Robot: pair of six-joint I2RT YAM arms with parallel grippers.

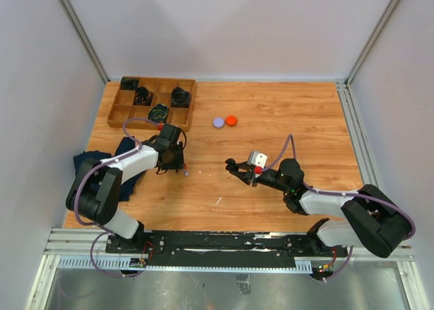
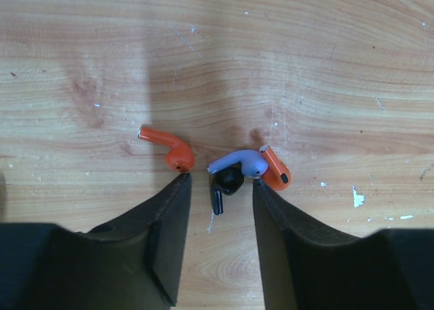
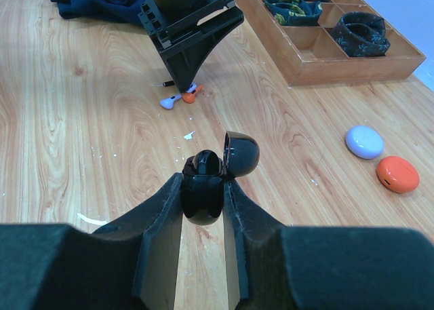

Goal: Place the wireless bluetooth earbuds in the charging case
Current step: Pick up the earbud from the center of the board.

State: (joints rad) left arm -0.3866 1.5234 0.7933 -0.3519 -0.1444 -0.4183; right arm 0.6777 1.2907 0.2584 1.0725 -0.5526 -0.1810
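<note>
Several tiny earbuds lie on the wood under my left gripper (image 2: 221, 180): a lone orange one (image 2: 167, 148), a purple one (image 2: 241, 163), a second orange one (image 2: 276, 169) and a black one (image 2: 226, 185) between my fingertips. The left gripper is open, tips down at the table, holding nothing; it also shows in the top view (image 1: 173, 162). My right gripper (image 3: 203, 188) is shut on a black charging case (image 3: 205, 191) with its lid (image 3: 241, 152) flipped open. In the top view this gripper (image 1: 239, 167) sits mid-table, pointing left.
A purple round case (image 1: 218, 122) and an orange round case (image 1: 231, 120) lie mid-table. A wooden compartment tray (image 1: 116, 110) with rolled-up dark cloths stands far left. A dark blue cloth (image 1: 91, 162) lies under the left arm. Small white specks dot the wood.
</note>
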